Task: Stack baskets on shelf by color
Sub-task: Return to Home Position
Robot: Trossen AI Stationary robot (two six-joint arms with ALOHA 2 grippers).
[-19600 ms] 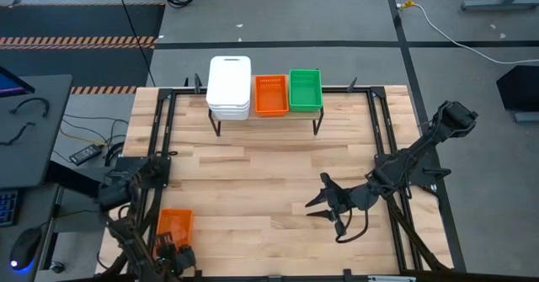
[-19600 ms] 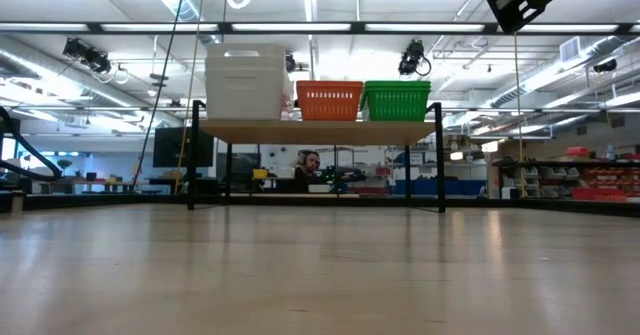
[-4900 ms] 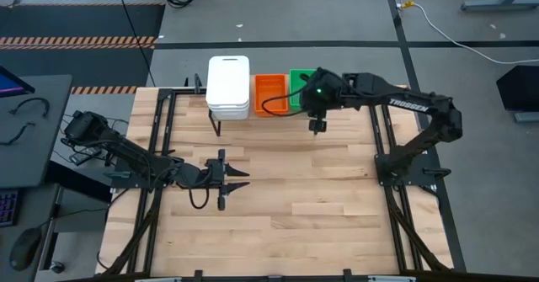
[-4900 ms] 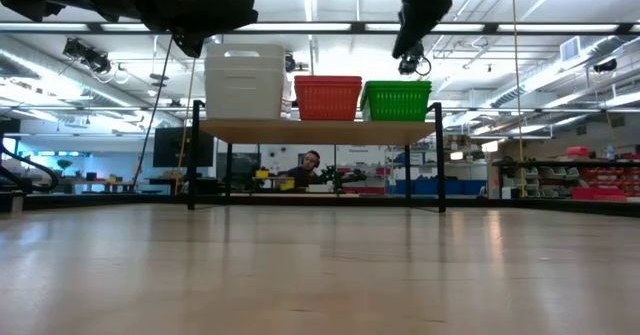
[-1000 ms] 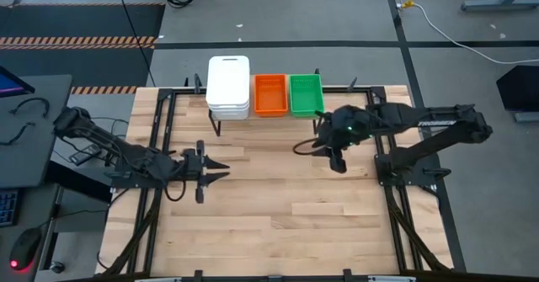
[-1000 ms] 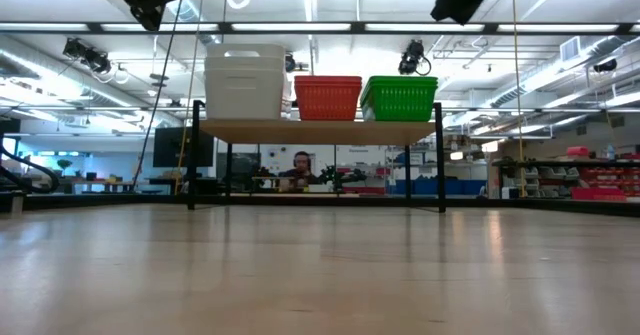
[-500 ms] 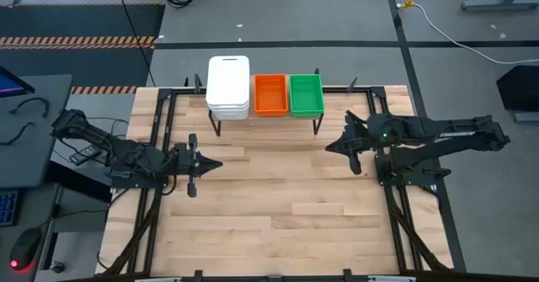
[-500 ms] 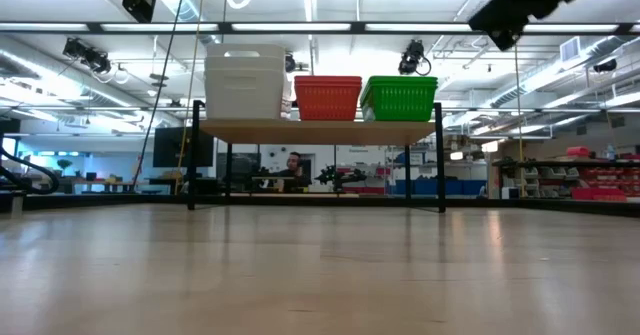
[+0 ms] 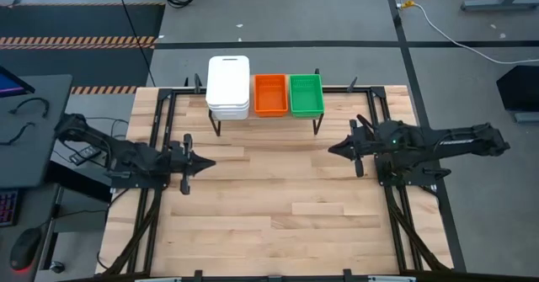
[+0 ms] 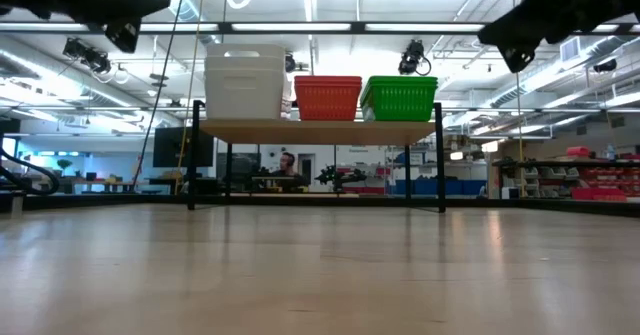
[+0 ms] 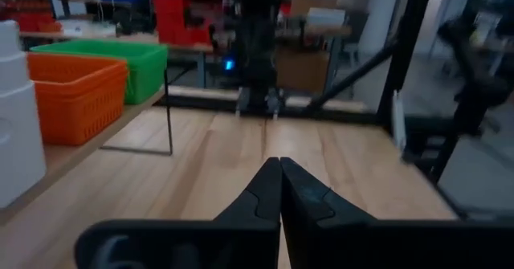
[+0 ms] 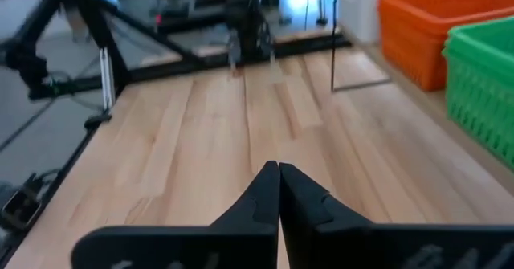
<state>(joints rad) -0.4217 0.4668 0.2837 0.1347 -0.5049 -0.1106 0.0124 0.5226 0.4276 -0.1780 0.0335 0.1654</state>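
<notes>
Orange baskets (image 9: 270, 94) stand stacked on the shelf (image 10: 315, 132) between the white baskets (image 9: 229, 87) and the green baskets (image 9: 306, 94), one colour per pile. Since a second ago both arms have drawn back over the table (image 9: 278, 206); we judge the stacking finished and only the retreat left. The right hand (image 9: 333, 150) and the left hand (image 9: 209, 162) are empty, fingers pressed together, facing each other, with the shelf well apart from both.

We see the left arm (image 9: 126, 157) and the right arm (image 9: 438, 139) in matte black, built of slim jointed segments. The right arm carries pale lettering and a small green light. The left gripper (image 11: 279, 161) and the right gripper (image 12: 278, 165) each have black fingers tapering to points.
</notes>
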